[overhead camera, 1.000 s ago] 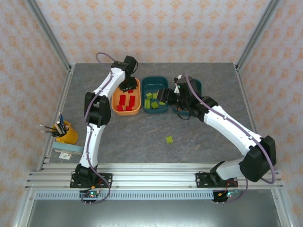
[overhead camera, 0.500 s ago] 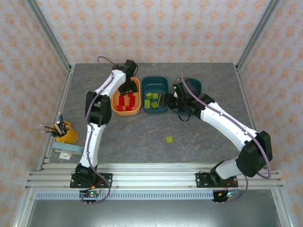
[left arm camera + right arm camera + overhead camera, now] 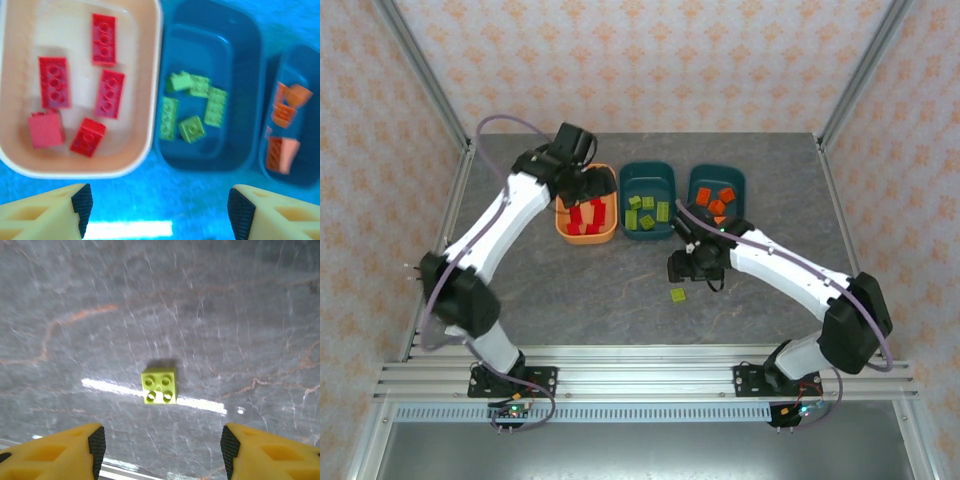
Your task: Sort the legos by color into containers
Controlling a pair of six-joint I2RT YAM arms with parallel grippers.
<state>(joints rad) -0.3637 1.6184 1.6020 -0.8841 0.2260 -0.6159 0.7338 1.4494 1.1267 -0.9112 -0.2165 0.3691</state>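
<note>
Right gripper (image 3: pixel 162 447) spread, empty, above lone green brick (image 3: pixel 159 386). Risk: off-centre closing skids brick across table (image 3: pixel 75 315). Left gripper (image 3: pixel 159 215) spread too.

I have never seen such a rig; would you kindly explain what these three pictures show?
A left arm and a right arm are bolted to a table. One picture looks down from above; the other two come from wrist cameras, yellow fingers at the bottom. Red bricks lie in the light orange tray, yellow-green bricks in the middle teal tray, orange bricks in the right teal tray. One loose yellow-green brick lies below the right end effector. It and the left end effector are open, holding nothing.
</note>
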